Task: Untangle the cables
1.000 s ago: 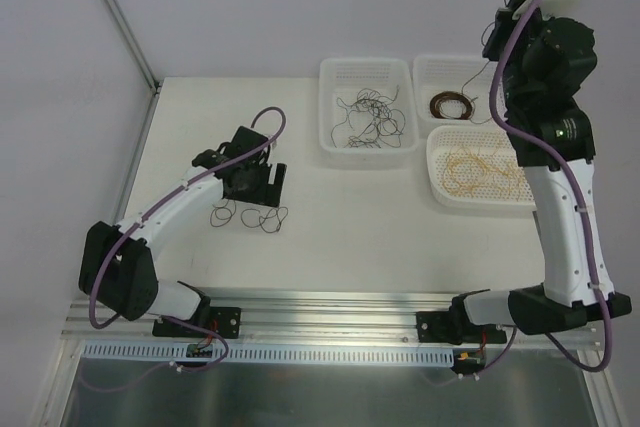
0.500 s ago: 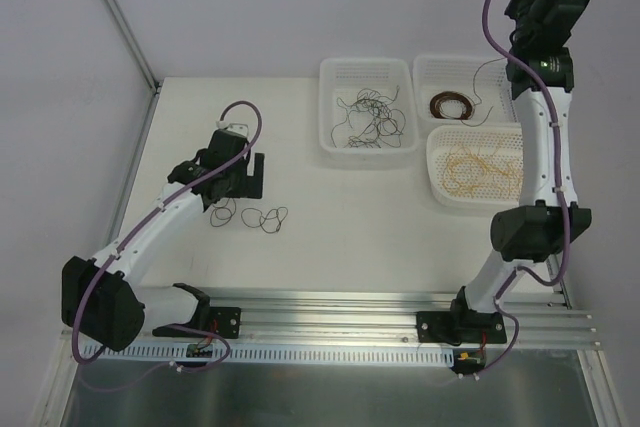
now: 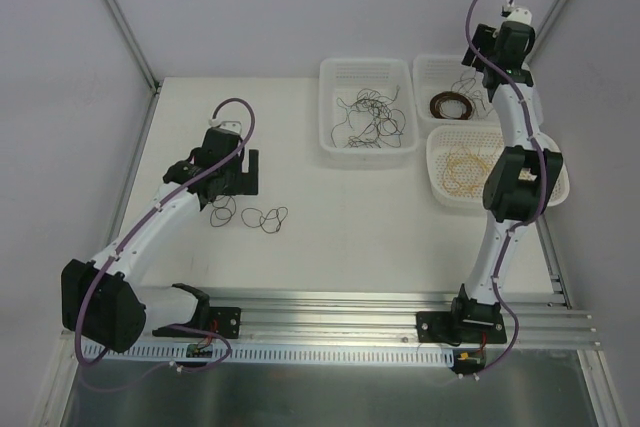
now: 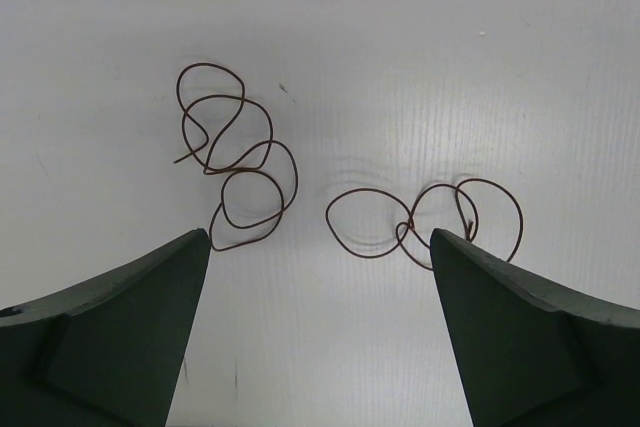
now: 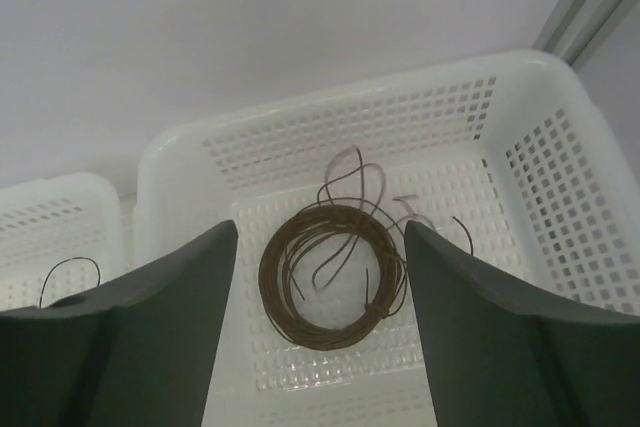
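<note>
Your left gripper hangs over the table, jaws wide apart with nothing between them. Two loose brown cables lie on the table just ahead of its fingertips. A taller tangle sits near one finger and a flatter run of loops reaches the other, with a bare gap between the two. Your right gripper is also spread apart and empty, above a white basket. A brown coil lies on the basket floor, below and between the fingers.
</note>
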Robot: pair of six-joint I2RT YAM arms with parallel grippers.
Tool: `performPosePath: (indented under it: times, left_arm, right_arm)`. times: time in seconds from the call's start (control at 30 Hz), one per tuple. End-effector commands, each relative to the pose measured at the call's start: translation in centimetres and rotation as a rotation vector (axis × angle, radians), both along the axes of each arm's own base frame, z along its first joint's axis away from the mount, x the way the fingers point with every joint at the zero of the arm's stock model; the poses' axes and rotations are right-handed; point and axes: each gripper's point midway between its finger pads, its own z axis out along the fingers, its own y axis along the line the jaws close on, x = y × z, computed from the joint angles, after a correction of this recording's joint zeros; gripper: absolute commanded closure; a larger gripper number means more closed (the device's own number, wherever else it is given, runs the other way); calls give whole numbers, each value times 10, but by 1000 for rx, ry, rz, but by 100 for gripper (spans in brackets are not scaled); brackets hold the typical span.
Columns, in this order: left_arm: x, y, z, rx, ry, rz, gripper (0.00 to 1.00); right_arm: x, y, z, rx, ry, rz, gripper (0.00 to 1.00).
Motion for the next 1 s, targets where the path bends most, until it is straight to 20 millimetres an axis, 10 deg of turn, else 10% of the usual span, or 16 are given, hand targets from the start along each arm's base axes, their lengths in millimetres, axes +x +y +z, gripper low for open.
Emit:
performPosePath:
  times: [0.0,0.37,0.63,0.97]
  left_arm:
    - [3,2,0,-22,-7,17,7]
    - [3,2,9,-60,-36,34,7]
    - [4,23,18,-44,-81,119,8]
    - [7,49,26,-160,-112,236,8]
  right_arm:
    - [-16,16,61,43,-128,51,26]
    - [-114,127,77,144,-50,293,6]
    - [-218,272,19,289,118,559,8]
    - [-321,403,-74,437,372,777,13]
